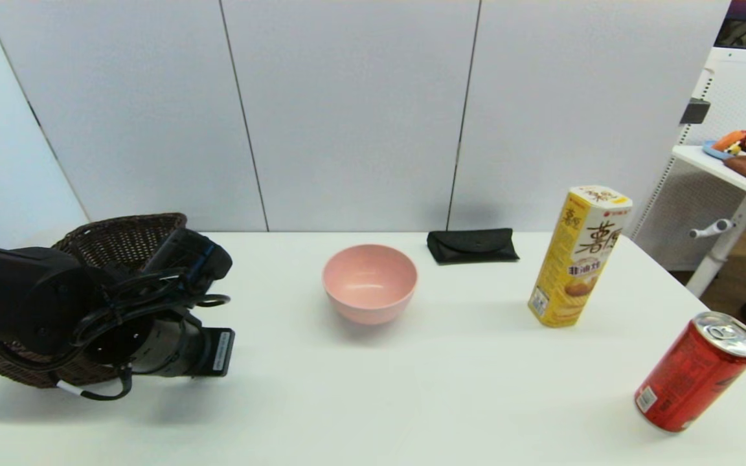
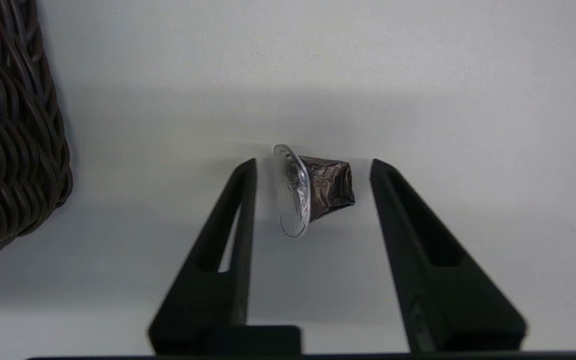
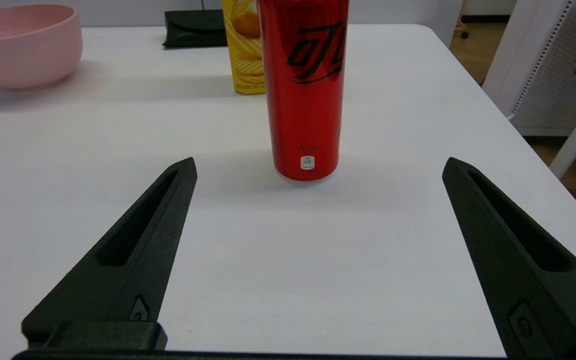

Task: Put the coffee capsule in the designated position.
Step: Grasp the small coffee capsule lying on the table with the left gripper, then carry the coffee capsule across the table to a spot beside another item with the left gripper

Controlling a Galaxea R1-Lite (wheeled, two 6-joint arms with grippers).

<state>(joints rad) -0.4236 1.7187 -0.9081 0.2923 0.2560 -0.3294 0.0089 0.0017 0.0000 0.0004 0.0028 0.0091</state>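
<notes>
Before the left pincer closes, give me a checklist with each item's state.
1. Small dark foil coffee capsule with silvery rim lies between the left pincer fingers: ok.
2. Left pincer open: ok.
3. Fingers touching the capsule: not ok, gaps on both sides.
4. Dark woven wicker basket apart from the fingers: ok.
5. Capsule upright: not ok, it lies on its side.
6. Right pincer open, away near the tall red soda can: ok.

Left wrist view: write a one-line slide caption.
Open left pincer straddles the coffee capsule lying sideways on the white table, beside the wicker basket.
</notes>
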